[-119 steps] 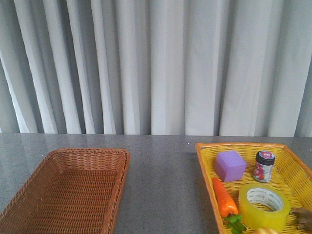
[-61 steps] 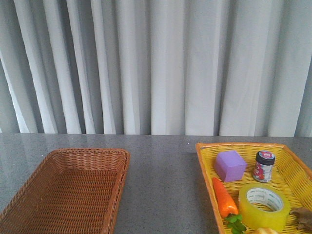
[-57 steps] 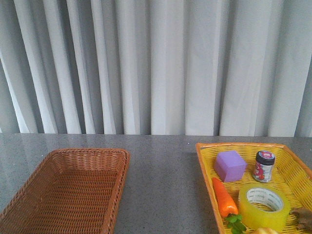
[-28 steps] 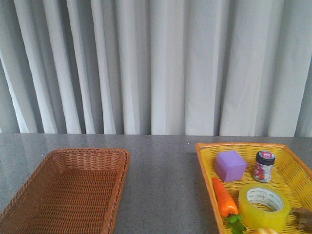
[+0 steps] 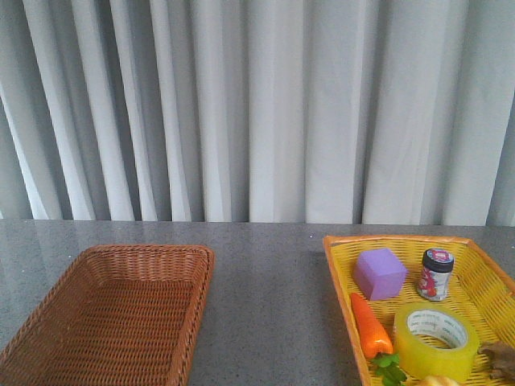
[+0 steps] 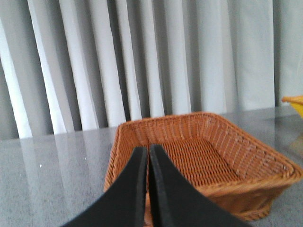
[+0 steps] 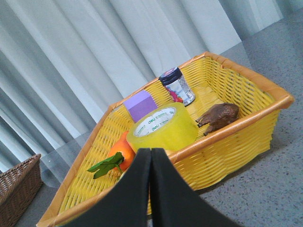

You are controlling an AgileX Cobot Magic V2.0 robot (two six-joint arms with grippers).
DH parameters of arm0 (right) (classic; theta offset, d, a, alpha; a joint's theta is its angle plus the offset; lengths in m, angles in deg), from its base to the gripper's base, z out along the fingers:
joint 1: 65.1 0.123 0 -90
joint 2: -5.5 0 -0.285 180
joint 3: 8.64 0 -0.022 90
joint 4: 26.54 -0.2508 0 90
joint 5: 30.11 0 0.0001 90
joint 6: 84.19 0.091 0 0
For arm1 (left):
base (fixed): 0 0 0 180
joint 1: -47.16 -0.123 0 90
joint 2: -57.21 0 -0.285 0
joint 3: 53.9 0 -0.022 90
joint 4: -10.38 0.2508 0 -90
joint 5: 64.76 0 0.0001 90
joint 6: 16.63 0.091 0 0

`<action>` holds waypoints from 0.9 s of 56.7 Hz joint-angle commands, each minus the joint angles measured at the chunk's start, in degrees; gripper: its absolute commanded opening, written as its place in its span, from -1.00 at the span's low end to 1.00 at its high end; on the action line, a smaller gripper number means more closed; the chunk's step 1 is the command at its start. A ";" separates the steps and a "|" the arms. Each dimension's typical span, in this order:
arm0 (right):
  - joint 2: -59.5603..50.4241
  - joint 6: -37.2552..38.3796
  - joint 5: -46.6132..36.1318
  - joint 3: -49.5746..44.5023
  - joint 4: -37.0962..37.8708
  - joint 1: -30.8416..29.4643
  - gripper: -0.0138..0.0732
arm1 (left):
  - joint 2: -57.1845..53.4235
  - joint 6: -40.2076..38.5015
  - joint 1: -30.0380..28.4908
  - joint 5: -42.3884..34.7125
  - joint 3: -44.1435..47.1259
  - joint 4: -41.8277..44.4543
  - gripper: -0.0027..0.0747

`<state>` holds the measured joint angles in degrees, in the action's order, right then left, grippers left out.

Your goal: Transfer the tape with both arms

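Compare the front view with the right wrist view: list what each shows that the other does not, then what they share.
Only the front view shows most of the brown basket and the table between the baskets; neither gripper appears there.

Only the right wrist view shows the right gripper, shut and outside the yellow basket's near rim, and the full brown lumpy item.

Both show the tape lying flat in the yellow basket with the purple cube, jar and carrot, plus the curtain.
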<state>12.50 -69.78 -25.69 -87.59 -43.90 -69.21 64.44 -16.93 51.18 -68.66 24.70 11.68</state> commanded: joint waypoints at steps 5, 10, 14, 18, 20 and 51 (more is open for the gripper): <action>-0.46 -0.01 -4.43 0.71 -1.89 -0.07 -0.69 | -0.41 -2.38 -0.02 -9.04 -0.85 -0.30 -0.95; -0.32 -0.01 -0.32 3.59 -2.67 -0.07 -0.69 | -0.41 -9.13 -0.02 -11.77 -0.85 -0.32 -0.95; 0.44 -0.41 3.41 6.39 -2.61 -0.07 -0.69 | -0.41 -15.43 -0.02 -13.99 -0.85 -0.23 -0.95; 1.58 -2.29 5.77 10.02 -2.54 -0.07 -0.68 | -0.41 -21.30 -0.02 -15.91 -1.03 -0.08 -0.94; 2.22 -4.11 5.99 11.70 -2.45 -0.07 -0.67 | -0.41 -23.07 -0.02 -16.47 -1.03 -0.08 -0.93; 19.11 -18.52 3.69 29.03 -2.60 -0.07 0.49 | -0.41 -31.12 0.15 -11.05 -9.70 -0.19 -0.65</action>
<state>29.20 -87.39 -15.59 -60.57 -46.45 -69.21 64.44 -47.07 51.18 -77.76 17.48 11.68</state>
